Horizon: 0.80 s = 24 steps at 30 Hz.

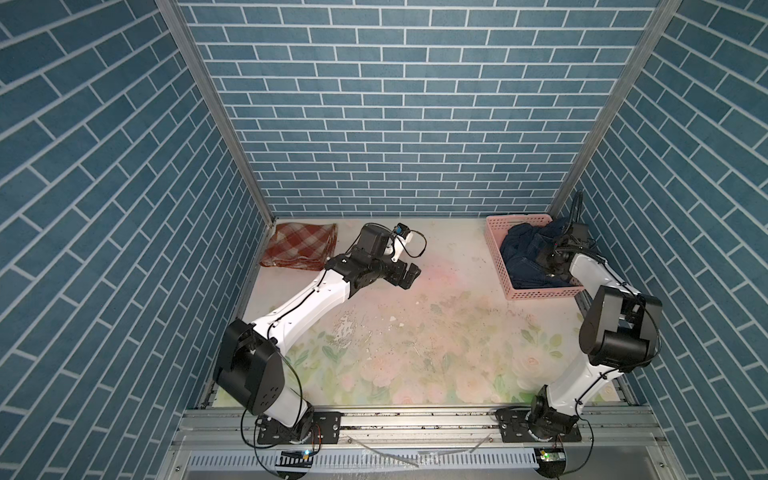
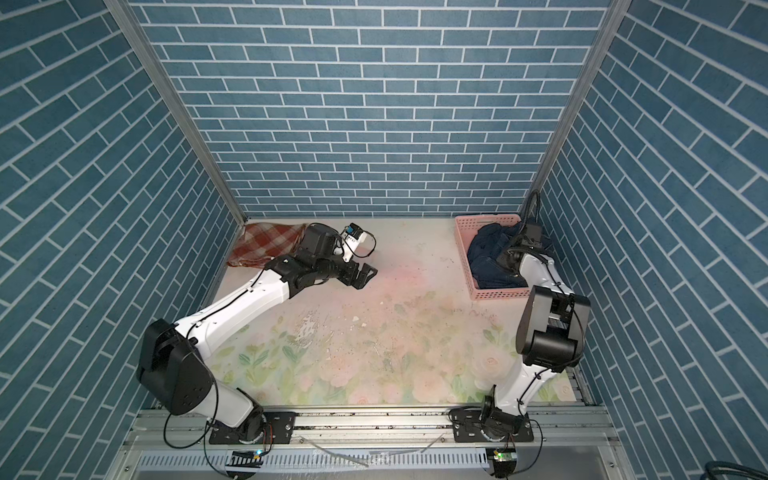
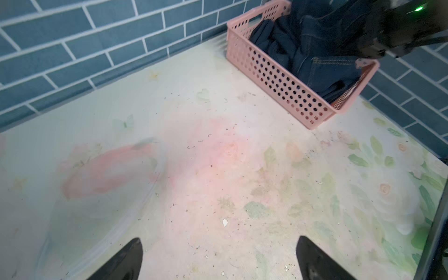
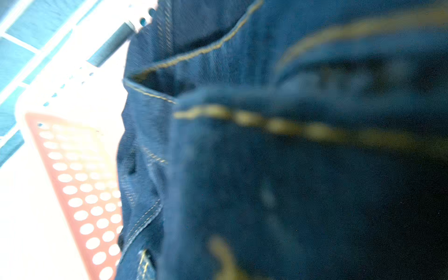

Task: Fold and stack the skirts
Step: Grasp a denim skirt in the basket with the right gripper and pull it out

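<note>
The red and cream checked skirt (image 1: pixel 300 246) lies folded into a flat square at 10 o'clock on the desk (image 1: pixel 415 345), tucked into the corner by the walls. The blue jean skirts (image 1: pixel 521 251) sit in a crumpled heap inside the pink basket (image 1: pixel 540 293) at 2 o'clock. They are dark blue with yellow stitch lines, and they pile up higher than the rim. The right claw (image 1: pixel 552 261) is pushed down into that heap and is clenched. I cannot tell if cloth is pinched in it. The left claw (image 1: pixel 409 277) is spread wide and holds nothing. It is high over the bare desk near 12 o'clock, between the checked skirt and the basket.
</note>
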{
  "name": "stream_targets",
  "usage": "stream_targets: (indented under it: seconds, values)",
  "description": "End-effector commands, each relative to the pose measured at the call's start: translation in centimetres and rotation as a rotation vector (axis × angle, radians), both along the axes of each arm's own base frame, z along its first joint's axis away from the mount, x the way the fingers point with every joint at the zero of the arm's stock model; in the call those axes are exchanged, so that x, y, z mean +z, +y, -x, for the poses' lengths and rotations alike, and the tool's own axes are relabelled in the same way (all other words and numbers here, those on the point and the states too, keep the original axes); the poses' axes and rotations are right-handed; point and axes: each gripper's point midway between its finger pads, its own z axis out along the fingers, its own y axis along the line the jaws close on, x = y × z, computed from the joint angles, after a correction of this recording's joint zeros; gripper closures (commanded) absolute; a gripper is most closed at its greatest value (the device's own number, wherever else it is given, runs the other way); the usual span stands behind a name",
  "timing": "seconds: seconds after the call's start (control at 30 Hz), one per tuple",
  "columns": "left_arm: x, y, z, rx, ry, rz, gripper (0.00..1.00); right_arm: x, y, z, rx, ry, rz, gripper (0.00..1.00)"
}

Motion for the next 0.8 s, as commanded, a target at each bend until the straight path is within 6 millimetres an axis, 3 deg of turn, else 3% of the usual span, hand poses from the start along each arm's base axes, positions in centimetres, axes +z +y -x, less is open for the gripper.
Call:
stream_targets:
  seconds: [0.0, 0.13, 0.37, 0.47, 0.6, 0.77]
  values:
    - [0.4, 2.0, -1.3, 0.095, 0.035, -0.005, 0.01, 10.8, -1.1, -0.8, -0.005, -0.227, 0.113, 1.00]
    - [1.4, 4.1, -2.2, 0.169, 0.014, 0.008, 0.01, 17.3, -0.9, 0.0, 0.006, -0.324, 0.148, 1.00]
    - [2.3, 7.1, -4.0, 0.256, 0.023, 0.088, 0.01, 28.4, 2.1, 1.9, 0.079, -0.566, 0.164, 1.00]
    - [2.8, 8.1, -4.5, 0.282, 0.023, 0.131, 0.01, 32.6, 4.8, 3.1, 0.137, -0.671, 0.180, 1.00]
    - [3.0, 9.4, -5.1, 0.316, 0.021, 0.152, 0.01, 37.7, 10.2, 5.0, 0.253, -0.784, 0.193, 1.00]
    - [4.0, 11.8, -5.9, 0.372, 0.002, 0.197, 0.01, 42.4, 16.8, 7.8, 0.413, -0.911, 0.137, 1.00]
